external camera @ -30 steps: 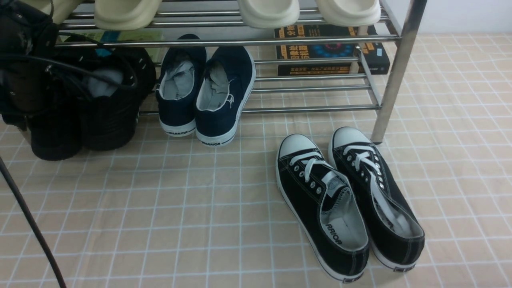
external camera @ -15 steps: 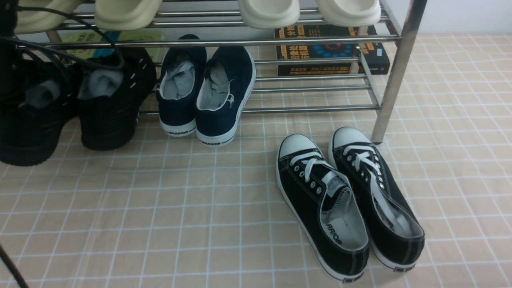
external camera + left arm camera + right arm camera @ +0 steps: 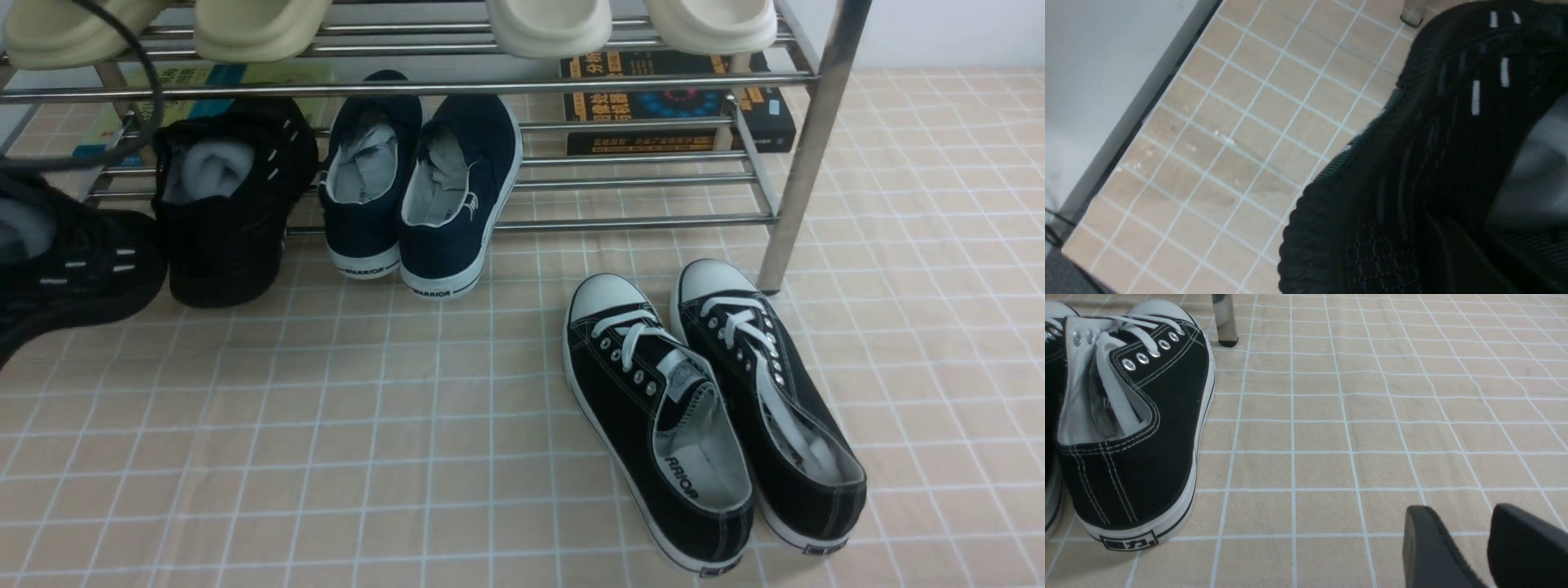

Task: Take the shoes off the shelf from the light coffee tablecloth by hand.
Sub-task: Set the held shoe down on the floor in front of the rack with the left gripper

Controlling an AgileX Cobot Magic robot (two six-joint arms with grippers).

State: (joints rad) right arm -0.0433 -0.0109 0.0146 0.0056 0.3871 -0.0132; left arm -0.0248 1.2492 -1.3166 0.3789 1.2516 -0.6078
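Beige checked cloth point(image 3: 326, 425) lay under the silver rack point(image 3: 810, 147); one black mesh shoe point(image 3: 82, 269) tilted near its left end, its mate point(image 3: 229, 245) on the lower bars. Right claw point(image 3: 1461, 516) gaped empty; left claw unseen.

Prob. home entryway setup: shoe rack point(image 3: 805, 155) on checked tablecloth point(image 3: 326, 425).

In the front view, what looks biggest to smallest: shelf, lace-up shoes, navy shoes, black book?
1. Shelf
2. Lace-up shoes, though nearest the camera, so unsure
3. Navy shoes
4. Black book, partly hidden
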